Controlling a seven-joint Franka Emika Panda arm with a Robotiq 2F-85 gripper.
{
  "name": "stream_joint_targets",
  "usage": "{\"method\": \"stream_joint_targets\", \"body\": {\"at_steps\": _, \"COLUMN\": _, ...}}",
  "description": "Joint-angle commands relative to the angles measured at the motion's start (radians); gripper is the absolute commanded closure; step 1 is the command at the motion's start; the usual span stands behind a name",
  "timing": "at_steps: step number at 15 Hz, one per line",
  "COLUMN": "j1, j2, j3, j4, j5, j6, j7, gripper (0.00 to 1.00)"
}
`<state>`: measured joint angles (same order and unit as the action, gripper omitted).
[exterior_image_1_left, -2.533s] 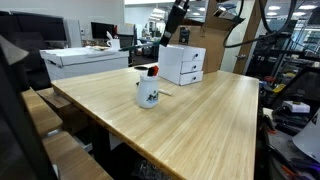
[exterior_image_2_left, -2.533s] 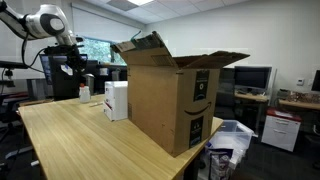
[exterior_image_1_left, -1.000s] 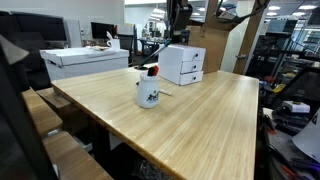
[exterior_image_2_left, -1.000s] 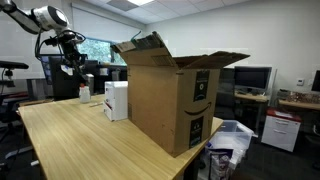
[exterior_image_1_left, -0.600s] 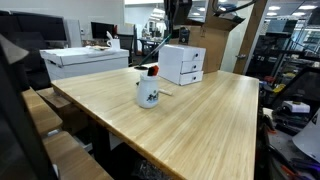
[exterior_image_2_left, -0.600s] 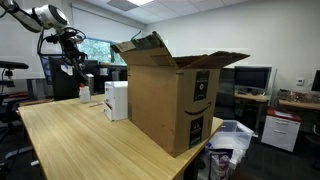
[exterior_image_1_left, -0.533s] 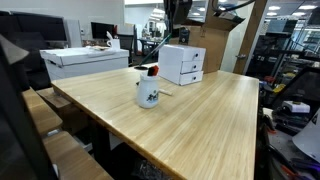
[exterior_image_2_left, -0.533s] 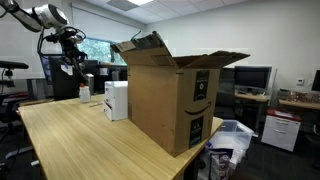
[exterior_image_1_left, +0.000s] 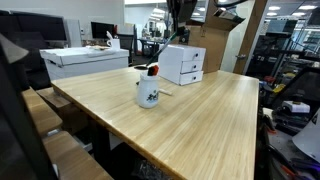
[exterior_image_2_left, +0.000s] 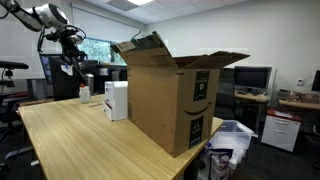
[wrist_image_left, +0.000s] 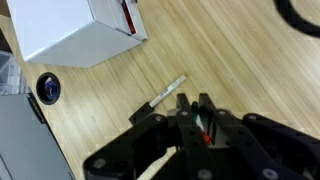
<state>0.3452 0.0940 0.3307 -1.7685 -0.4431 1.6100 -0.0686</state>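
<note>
Presently black gripper (wrist_image_left: 195, 108) hovering above pale wooden table (wrist_image_left: 250, 70); gripping red-white bit (wrist_image_left: 205, 124) between near-closed fingers. Risk: descending off-line, striking white rectangular box (wrist_image_left: 70, 30).

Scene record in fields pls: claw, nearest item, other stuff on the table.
claw: above the table, nearly shut
nearest: thin pen-like stick, flat on the wood
white drawer box: on table, clear of the stick
jug: white, red-and-black item in its open top, upright
cardboard box: flaps open, on table
</note>
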Motion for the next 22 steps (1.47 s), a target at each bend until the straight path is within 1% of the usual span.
{"method": "stream_joint_targets", "body": {"at_steps": 1, "j1": 0.008, "j2": 0.013, "j3": 0.004, "j4": 0.022, "j5": 0.008, "j6": -0.032, "j7": -0.055, "gripper": 0.94}}
{"method": "stream_joint_targets", "body": {"at_steps": 7, "j1": 0.029, "j2": 0.036, "j3": 0.019, "j4": 0.039, "j5": 0.010, "j6": -0.036, "j7": -0.087, "gripper": 0.94}}
{"method": "stream_joint_targets", "body": {"at_steps": 22, "j1": 0.046, "j2": 0.085, "j3": 0.011, "j4": 0.092, "j5": -0.019, "j6": -0.129, "j7": -0.065, "gripper": 0.94}}
